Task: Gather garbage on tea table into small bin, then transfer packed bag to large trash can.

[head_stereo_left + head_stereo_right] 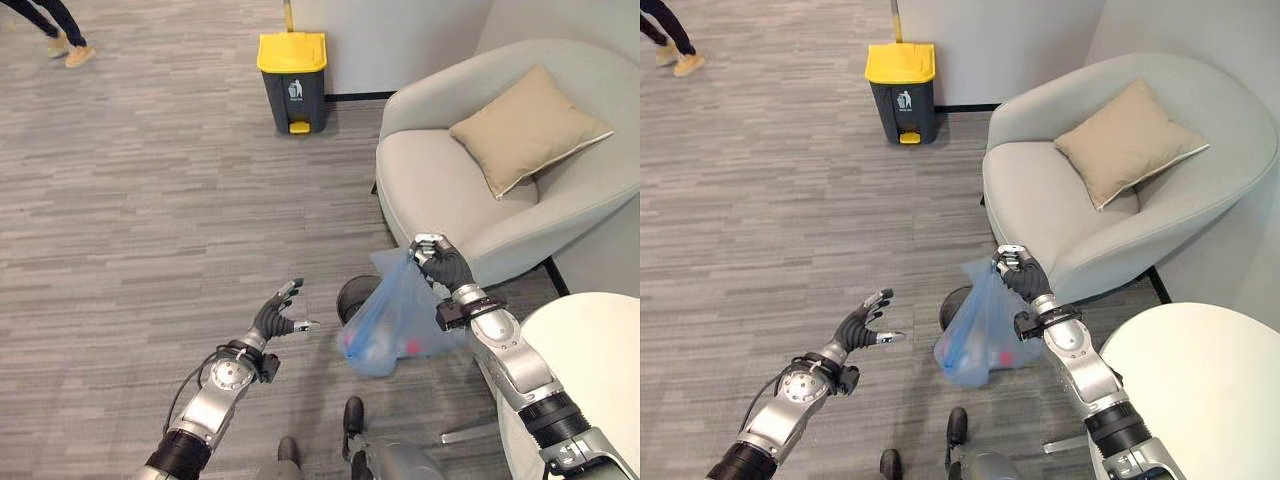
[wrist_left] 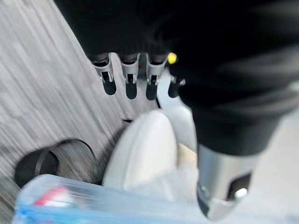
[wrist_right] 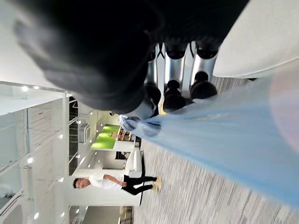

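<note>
A translucent blue garbage bag [image 1: 392, 320] with red and blue bits inside hangs from my right hand [image 1: 443, 264], whose fingers are curled round its gathered neck [image 3: 140, 125]. The bag hangs above a small round black bin [image 1: 354, 297] on the floor, in front of the armchair. My left hand [image 1: 277, 317] is held out over the floor to the left of the bag, apart from it, fingers straight and spread. A dark grey trash can with a yellow lid [image 1: 293, 81] stands far off against the wall. The white tea table [image 1: 590, 375] is at the lower right.
A light grey armchair [image 1: 470, 180] with a tan cushion [image 1: 527, 128] stands to the right, close behind the bag. A person's legs [image 1: 52, 28] show at the far upper left. Grey wood-pattern floor [image 1: 150, 220] stretches between me and the yellow-lidded can.
</note>
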Motion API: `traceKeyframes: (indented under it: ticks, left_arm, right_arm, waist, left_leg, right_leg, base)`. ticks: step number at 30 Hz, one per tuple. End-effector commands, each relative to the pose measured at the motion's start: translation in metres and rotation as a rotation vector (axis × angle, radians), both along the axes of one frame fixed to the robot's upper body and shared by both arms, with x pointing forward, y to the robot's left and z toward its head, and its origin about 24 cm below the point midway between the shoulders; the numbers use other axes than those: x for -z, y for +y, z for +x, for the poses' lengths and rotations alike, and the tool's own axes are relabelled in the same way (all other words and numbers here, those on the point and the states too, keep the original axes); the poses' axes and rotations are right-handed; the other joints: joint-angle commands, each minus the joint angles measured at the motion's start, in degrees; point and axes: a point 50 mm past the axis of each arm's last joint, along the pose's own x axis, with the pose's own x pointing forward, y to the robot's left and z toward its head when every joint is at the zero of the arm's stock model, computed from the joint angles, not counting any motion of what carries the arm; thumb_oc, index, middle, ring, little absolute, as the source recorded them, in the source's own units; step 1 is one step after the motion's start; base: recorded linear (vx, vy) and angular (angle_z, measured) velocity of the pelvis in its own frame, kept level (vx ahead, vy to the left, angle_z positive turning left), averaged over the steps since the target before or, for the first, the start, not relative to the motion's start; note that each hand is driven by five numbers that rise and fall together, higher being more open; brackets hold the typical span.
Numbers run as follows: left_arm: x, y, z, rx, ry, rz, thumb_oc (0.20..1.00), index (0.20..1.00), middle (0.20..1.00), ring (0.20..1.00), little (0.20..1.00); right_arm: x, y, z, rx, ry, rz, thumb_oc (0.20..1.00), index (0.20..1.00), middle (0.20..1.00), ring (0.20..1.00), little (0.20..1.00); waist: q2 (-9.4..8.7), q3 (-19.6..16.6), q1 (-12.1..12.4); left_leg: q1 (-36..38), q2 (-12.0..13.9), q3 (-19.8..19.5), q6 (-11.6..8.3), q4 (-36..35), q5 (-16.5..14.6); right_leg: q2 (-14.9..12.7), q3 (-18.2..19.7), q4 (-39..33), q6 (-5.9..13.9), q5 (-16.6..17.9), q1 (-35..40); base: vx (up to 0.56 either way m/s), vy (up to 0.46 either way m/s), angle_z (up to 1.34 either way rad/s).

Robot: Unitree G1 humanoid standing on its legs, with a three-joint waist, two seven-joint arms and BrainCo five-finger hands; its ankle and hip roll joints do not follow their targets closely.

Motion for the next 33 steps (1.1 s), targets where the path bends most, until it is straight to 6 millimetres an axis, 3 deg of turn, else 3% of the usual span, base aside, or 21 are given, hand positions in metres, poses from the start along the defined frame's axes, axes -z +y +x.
traceKeyframes:
  ticks: [1,11,25,33]
  left_arm:
    - [-0.008,0.0,-0.007,0.087,-0.069,0.065,1.0,1.0,1.0,1.0,1.0]
    - [-0.022,-0.011,-0.002,0.121,-0.129,0.042,1.0,1.0,1.0,1.0,1.0]
    - [-0.018,-0.049,0.01,0.182,-0.134,0.067,1.0,1.0,1.0,1.0,1.0]
    - [-0.025,-0.05,0.019,0.118,-0.22,0.142,1.0,1.0,1.0,1.0,1.0]
  right_arm:
    - [-0.021,0.007,-0.01,-0.05,-0.114,0.136,0.2,0.2,0.2,0.2,0.2]
    - [-0.031,0.031,-0.015,-0.187,-0.14,0.161,0.2,0.2,0.2,0.2,0.2]
    - [-0.056,0.09,0.0,-0.325,-0.17,0.267,0.2,0.2,0.2,0.2,0.2]
    - [-0.078,0.114,-0.003,-0.405,-0.227,0.353,0.2,0.2,0.2,0.2,0.2]
  waist:
    - [-1.47,-6.2,0.6]
    - [-1.89,-8.1,0.1]
    - [-2.59,-8.7,0.8]
    - [-3.71,-8.7,2.0]
  left_leg:
    - [-3.2,-1.3,1.4,0.57,0.9,-0.5]
    - [-0.4,-1.8,2.6,1.09,-1.2,-0.4]
    - [0.9,-1.8,2.9,1.51,-1.2,-0.8]
    - [0.8,-1.7,2.4,1.54,-1.2,-0.8]
  right_leg:
    - [-5.7,1.0,3.1,8.48,-9.4,4.1]
    - [-6.1,2.1,2.6,9.32,-8.8,5.9]
    - [-6.4,2.7,1.7,9.53,-8.4,7.7]
    - [-6.4,2.4,1.6,9.6,-8.2,7.8]
  base:
    - [0.02,0.066,-0.19]
    - [0.02,0.036,-0.09]
    - [0.01,0.009,-0.04]
    - [0.0,0.0,0.0]
